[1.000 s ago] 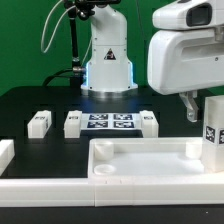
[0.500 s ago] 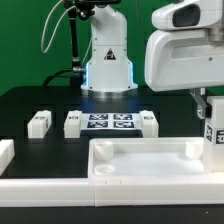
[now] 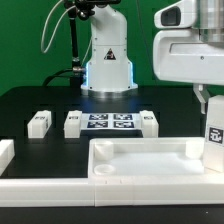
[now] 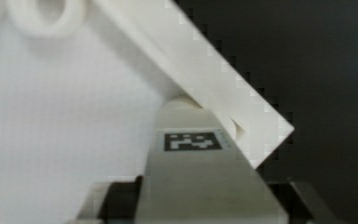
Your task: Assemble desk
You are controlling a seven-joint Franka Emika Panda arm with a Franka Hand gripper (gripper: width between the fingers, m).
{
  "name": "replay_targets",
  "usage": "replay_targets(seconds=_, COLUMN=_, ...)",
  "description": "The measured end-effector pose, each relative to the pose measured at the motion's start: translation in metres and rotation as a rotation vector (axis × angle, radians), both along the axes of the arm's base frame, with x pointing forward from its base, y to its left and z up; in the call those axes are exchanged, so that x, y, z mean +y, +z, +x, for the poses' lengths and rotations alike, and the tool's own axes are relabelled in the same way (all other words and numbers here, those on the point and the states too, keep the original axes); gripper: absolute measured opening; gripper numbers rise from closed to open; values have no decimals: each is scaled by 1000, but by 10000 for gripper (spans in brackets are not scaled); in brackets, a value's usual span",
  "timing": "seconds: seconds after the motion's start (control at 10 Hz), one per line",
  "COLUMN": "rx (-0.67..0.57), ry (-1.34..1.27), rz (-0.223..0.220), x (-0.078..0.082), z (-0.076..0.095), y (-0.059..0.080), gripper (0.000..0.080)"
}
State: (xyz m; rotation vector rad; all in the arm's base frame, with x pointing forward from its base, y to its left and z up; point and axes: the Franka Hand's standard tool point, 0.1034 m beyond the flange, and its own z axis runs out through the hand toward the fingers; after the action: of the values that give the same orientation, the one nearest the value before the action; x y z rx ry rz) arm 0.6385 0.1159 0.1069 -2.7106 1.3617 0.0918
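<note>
At the same place and height as a second ago, the arm's tool (image 3: 210, 108) now holds its leg (image 3: 214, 135) at the right-hand end of the tabletop (image 3: 140, 150). The tool is pinching this white block leg between its two fingers, upright, with the black-and-white square tag facing the exterior camera.

The tabletop is a large white rimmed tray lying flat on the black desk (image 3: 30, 100), near the front of the exterior view, with a round socket showing in its corner on the exterior view's left. Whether the held leg touches the tabletop cannot be told from the exterior view.

Behind the tabletop, three loose legs (image 3: 38, 123) (image 3: 72, 123) (image 3: 148, 121) lie in a row on the desk. The marker board (image 3: 110, 122) lies flat between the second and third of them. The robot base (image 3: 107, 55) rises at the back.

From the wrist view, the leg's tag is readable, dark fingers (image 4: 119, 200) flank the block on either side, and its far end meets the tabletop's slanting rim, beside the black desk.
</note>
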Motion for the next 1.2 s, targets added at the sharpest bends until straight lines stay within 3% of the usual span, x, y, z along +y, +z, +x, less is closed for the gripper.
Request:
replay_targets(seconds=0.1, rx=7, ry=-184, rz=29, x=-2, z=2, y=-1, gripper=290)
replay_targets(seconds=0.4, rx=22, ry=-286, rz=30, x=1, z=1, y=-2, gripper=290)
replay_targets(seconds=0.5, rx=4, ry=-155, rz=25, x=0, z=1, y=-2, gripper=369)
replay_targets(seconds=0.6, rx=-17, ry=12, rz=25, x=0, z=0, y=-3, gripper=506)
replay_targets(seconds=0.7, rx=-39, ry=173, rz=24, x=0, z=0, y=-2, gripper=506)
replay_targets(seconds=0.8, rx=-62, ry=360, rz=25, x=3, z=0, y=-2, gripper=623)
replay_targets(seconds=1.2, rx=-101, ry=660, rz=23, x=3, z=0, y=-2, gripper=649)
